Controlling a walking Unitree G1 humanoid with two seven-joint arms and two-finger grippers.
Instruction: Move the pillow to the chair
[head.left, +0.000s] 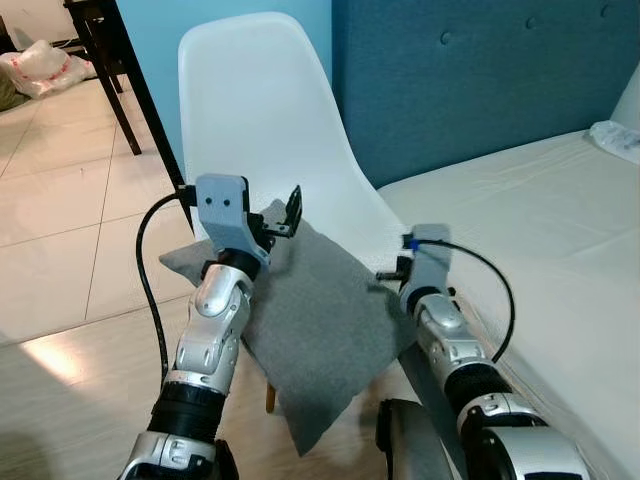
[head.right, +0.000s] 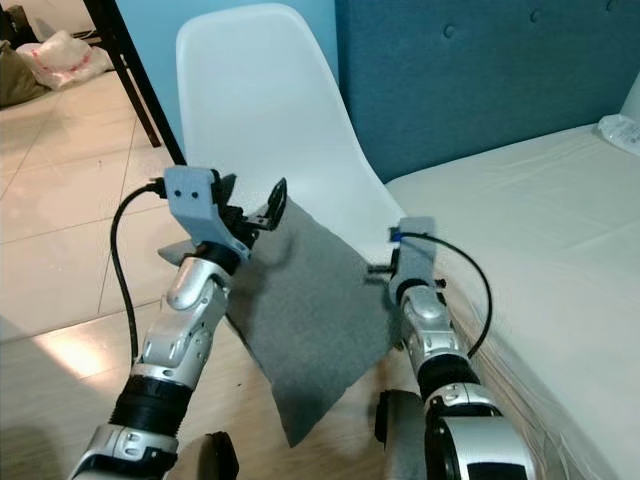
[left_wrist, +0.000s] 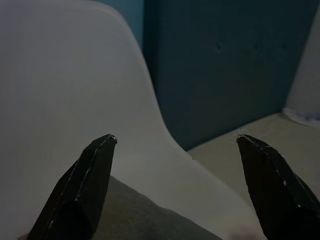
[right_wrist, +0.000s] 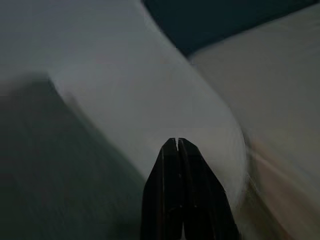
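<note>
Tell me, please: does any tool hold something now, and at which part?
Nothing is held. The left tool is open above the grey pillow, which lies on the white chair. The right tool is shut, with nothing between its fingers.

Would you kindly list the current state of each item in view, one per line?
pillow: lying on the chair seat, one corner hanging over the front edge.
chair: upright beside the bed, holding the pillow.
left gripper: open, above the pillow, holding nothing.
right gripper: shut, empty, near the pillow's right edge.
bed: covered with a light sheet.
</note>
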